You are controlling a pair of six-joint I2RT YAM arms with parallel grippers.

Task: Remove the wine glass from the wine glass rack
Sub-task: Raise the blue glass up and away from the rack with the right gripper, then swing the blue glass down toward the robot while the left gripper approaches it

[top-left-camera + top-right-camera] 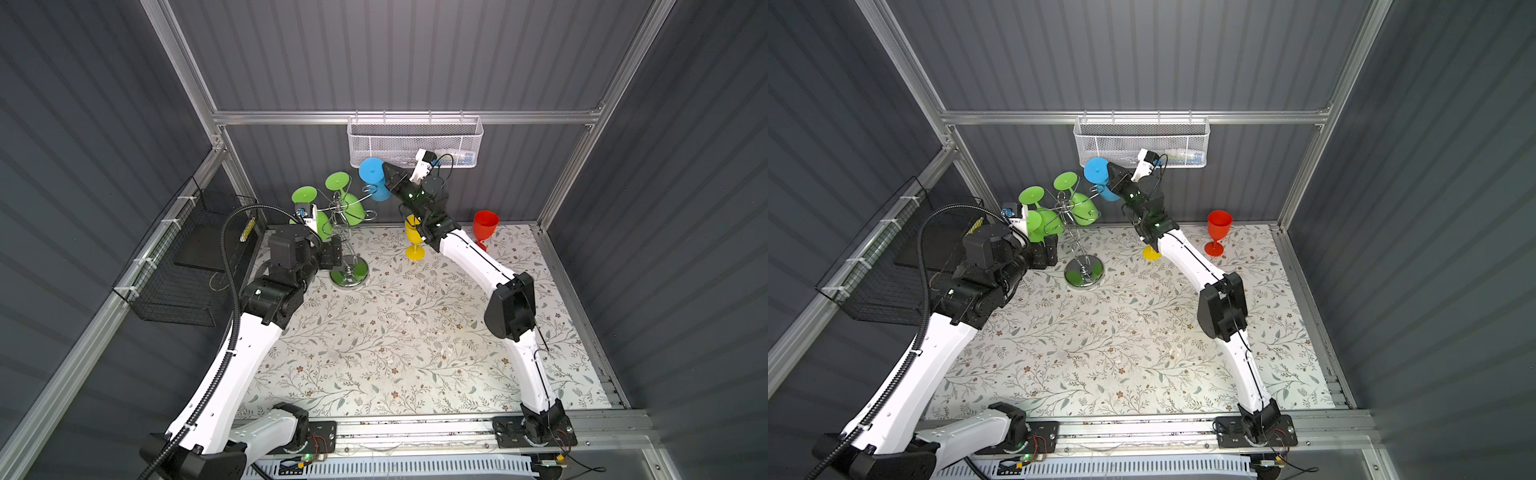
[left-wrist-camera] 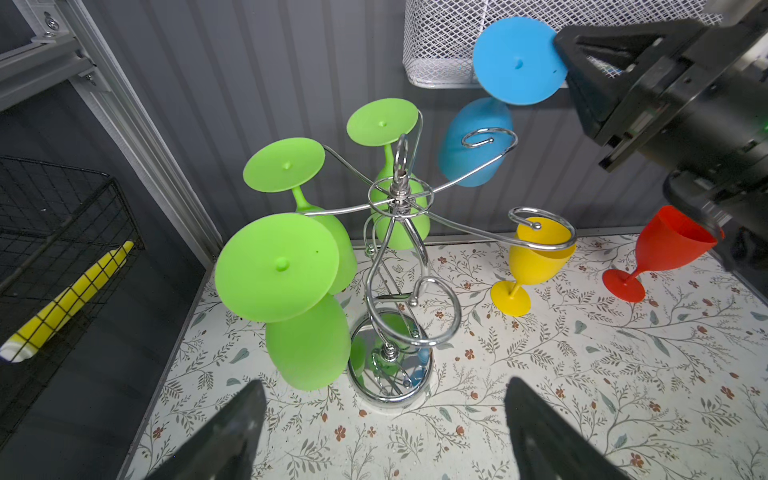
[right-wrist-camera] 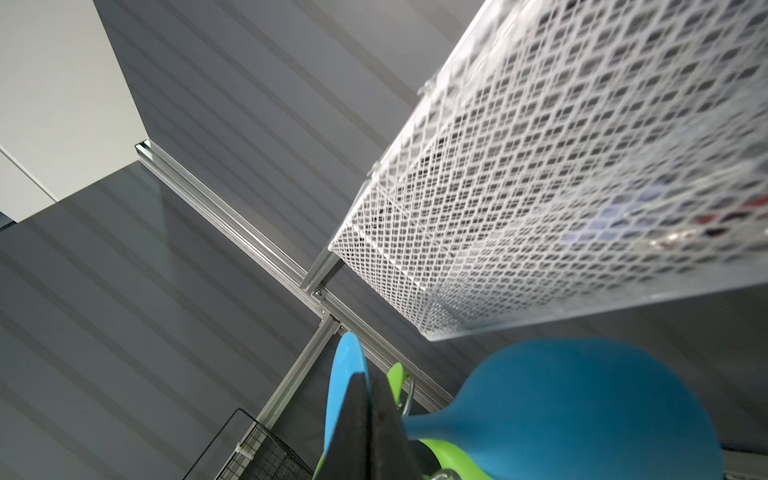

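Grip: right tool (image 2: 561, 43) pinched on foot of inverted blue plastic wine glass (image 2: 471, 153), bowl just beside curled arm of shiny chrome wire wine glass rack (image 2: 401, 195); stem perhaps free, view poor. Pull outward slowly, avoid white mesh basket (image 2: 440, 41); left tool (image 2: 382, 399) wide, empty.

Inverted blue wine glass (image 2: 519, 62), beside upright chrome rack (image 2: 401, 194)

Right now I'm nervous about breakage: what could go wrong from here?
1. The right gripper pinches the blue wine glass only by its foot's edge; it could slip.
2. Its bowl hangs close to a curled arm of the wine glass rack; a snag might topple rack and green glasses, as the open left gripper holds nothing.
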